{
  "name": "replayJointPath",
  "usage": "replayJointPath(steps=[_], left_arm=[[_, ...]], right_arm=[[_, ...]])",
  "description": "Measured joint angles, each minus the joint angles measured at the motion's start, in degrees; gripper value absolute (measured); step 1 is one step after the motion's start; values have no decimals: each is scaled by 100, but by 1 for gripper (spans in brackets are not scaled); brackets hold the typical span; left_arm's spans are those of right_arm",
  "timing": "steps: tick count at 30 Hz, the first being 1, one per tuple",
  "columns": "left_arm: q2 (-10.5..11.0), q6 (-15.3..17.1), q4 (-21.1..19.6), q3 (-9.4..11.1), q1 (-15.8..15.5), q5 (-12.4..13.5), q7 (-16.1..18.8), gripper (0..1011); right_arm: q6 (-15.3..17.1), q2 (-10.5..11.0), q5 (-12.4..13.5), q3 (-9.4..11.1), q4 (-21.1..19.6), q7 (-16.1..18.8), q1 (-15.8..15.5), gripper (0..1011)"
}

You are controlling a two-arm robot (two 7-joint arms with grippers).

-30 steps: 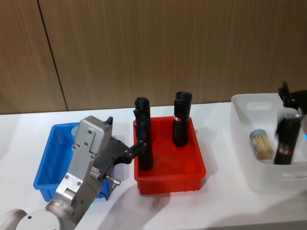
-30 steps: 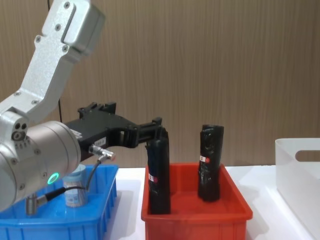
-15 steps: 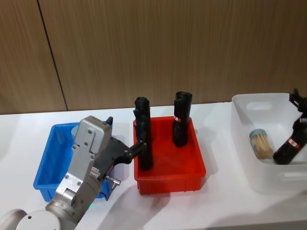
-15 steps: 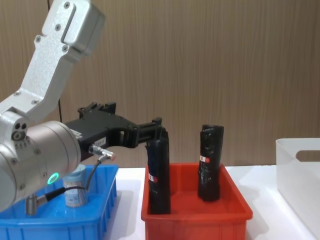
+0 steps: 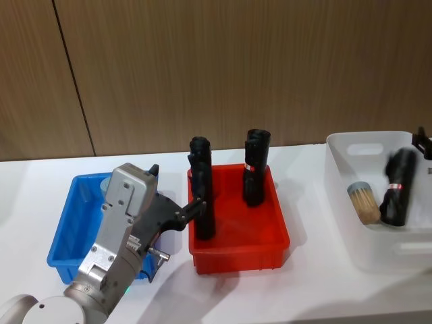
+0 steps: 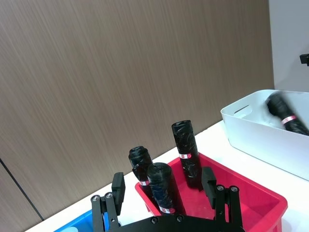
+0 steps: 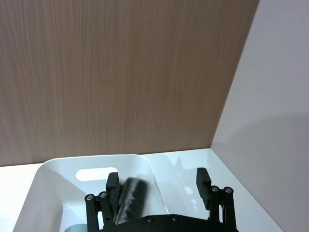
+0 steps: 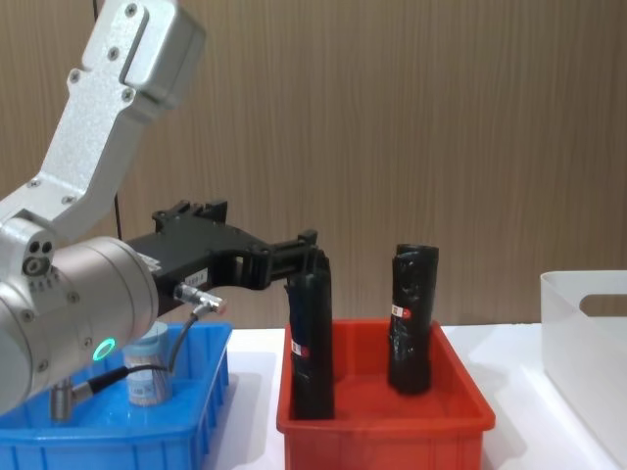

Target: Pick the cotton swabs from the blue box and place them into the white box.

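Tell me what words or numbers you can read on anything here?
None can be read.
The black tubes in the red bin wear red-and-white labels, too small to read.
The black tube in the white tub has one too, blurred.
The swab jar shows no print.

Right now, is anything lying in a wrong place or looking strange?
Yes. A black tube lies tilted inside the white box, next to a jar of toothpicks on its side. The other black tubes stand upright in the red bin, so this one looks misplaced.
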Motion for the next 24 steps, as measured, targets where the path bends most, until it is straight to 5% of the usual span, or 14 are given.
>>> replayJointPath(steps=[24], left_arm=[[0,0,0,0,0,0,0,1004]], right_arm=[[-12,13,9,32,25,19,-8,1002]])
